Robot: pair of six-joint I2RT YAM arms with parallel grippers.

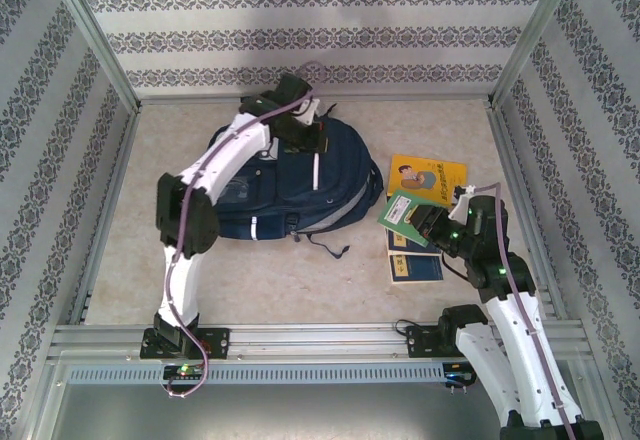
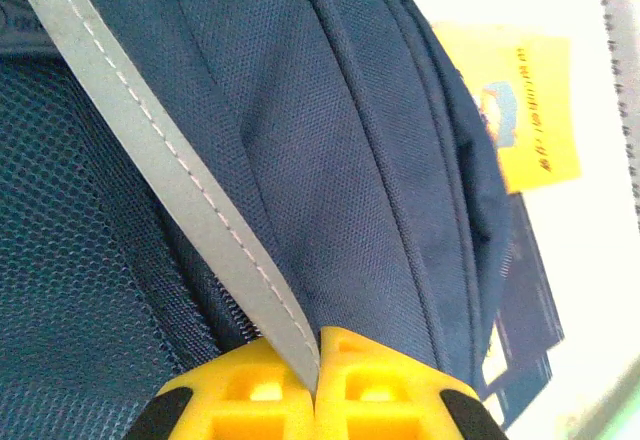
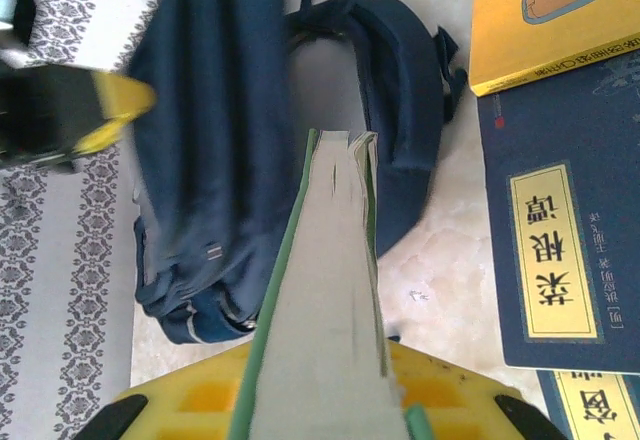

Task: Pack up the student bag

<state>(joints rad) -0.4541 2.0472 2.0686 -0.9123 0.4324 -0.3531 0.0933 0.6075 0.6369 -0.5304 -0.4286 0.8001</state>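
Top view, centre-left of frame: the student bag (image 1: 300, 185) lies flat on the beige table (image 1: 250, 290), navy, with thin white stripes. The left gripper (image 1: 310, 130) sits at the bag's upper edge, with the white arm curving in from lower left. Left wrist view: the yellow fingers (image 2: 250, 390) are pressed together, pinching the grey strip (image 2: 190, 210) sewn across the bag's navy fabric (image 2: 340, 160); mesh panel on the left of frame.

Right of the bag: the yellow book (image 1: 428, 175) lies flat, with the navy book (image 1: 415, 265) below it and another partly under that. The right gripper (image 1: 425, 222) is at centre-right, just beside the bag's right edge, above the books. It clamps the green-covered book (image 1: 405, 210), held off the table and tilted.

Right wrist view: the green-covered book (image 3: 320, 310) stands edge-on between yellow fingers (image 3: 180, 400), page edges up. The bag (image 3: 220, 160) is behind it at upper left, the yellow book (image 3: 560, 20) at upper right and the navy book (image 3: 560, 240) at right.
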